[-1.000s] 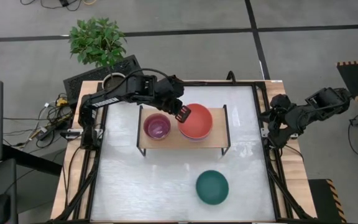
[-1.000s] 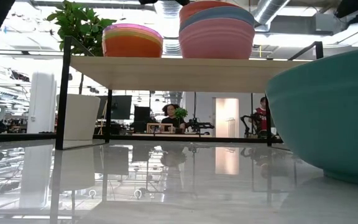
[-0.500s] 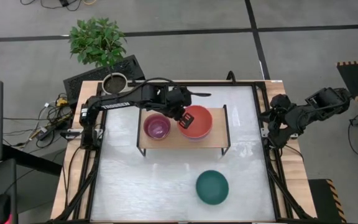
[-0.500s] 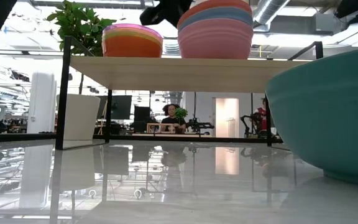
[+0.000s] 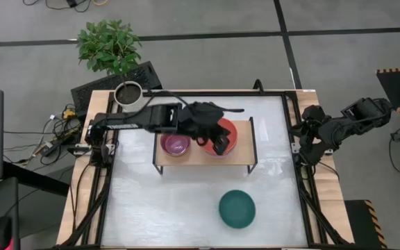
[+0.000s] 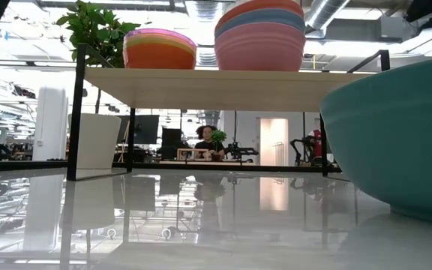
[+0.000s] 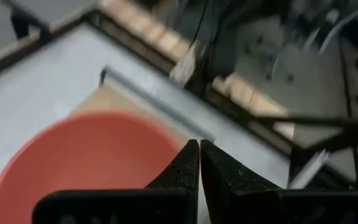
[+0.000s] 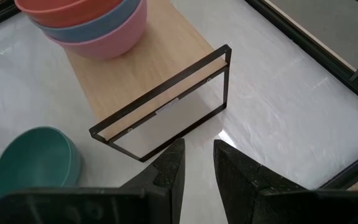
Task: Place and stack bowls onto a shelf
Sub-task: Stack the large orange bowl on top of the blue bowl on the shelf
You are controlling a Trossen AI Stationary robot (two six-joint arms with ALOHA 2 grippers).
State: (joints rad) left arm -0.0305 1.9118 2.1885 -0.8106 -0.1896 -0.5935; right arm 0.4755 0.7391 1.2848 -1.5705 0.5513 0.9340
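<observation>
On the shelf (image 5: 238, 158) (image 6: 216, 79) stand two stacks. The larger has a red bowl (image 5: 229, 129) (image 7: 86, 155) on top of a blue and a pink one (image 6: 261, 45) (image 8: 86, 25). The smaller stack has a purple bowl (image 5: 176, 144) on top (image 6: 160, 46). A teal bowl (image 5: 237, 208) (image 8: 33, 162) sits on the table in front of the shelf. My left gripper (image 5: 219, 144) (image 7: 199, 163) hovers shut over the red bowl's near right part, touching nothing that I can see. My right gripper (image 5: 302, 142) (image 8: 194, 165) waits open at the table's right edge.
A white plant pot (image 5: 127, 92) stands at the table's far left corner, with a leafy plant (image 5: 108, 45) behind it. The shelf's black frame legs (image 8: 225, 78) rise at its ends. The teal bowl looms close in the low view (image 6: 396, 135). People show far off in the room.
My left gripper has moved from the red bowl's left rim across the bowl toward the table's right and near side. In the low view it showed beside the stack's top half a second ago and is now out of the picture. The bowls have stayed put.
</observation>
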